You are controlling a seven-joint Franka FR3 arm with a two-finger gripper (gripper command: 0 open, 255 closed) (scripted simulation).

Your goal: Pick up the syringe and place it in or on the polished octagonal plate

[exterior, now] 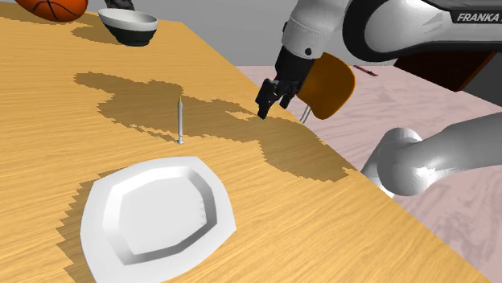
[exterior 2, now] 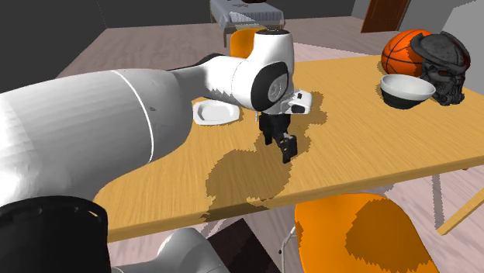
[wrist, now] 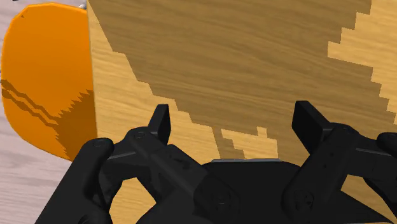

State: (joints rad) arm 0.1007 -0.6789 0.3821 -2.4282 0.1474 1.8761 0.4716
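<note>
The wooden table (exterior: 48,120) (exterior 2: 372,147) (wrist: 222,57) carries everything, with the arm's ragged shadow lying across it. The white arm (exterior: 378,24) (exterior 2: 93,132) reaches in from the shoulder view's upper right and bends down over the table's edge. An orange chair (exterior: 330,84) (exterior 2: 357,233) (wrist: 48,70) stands just beside that edge.

The octagonal plate (exterior: 104,201) (exterior 2: 213,113), drawn plain white, lies flat on the table toward the shoulder view's lower left. At the far end sit a basketball (exterior: 52,8) (exterior 2: 403,48), a white bowl with a dark outside (exterior: 129,26) (exterior 2: 406,90) and a dark mask (exterior 2: 444,66), close together.

The black gripper (exterior: 272,103) (exterior 2: 285,147) (wrist: 235,124) hangs above the table near the edge by the chair. Its 2 fingers (wrist: 162,121) are spread wide, with bare wood and shadow between them and nothing clasped.

The syringe (exterior: 180,120), thin and grey, stands upright on the table just beyond the plate's far rim, not touching it. It is well apart from the gripper, toward the shoulder view's left of it.
</note>
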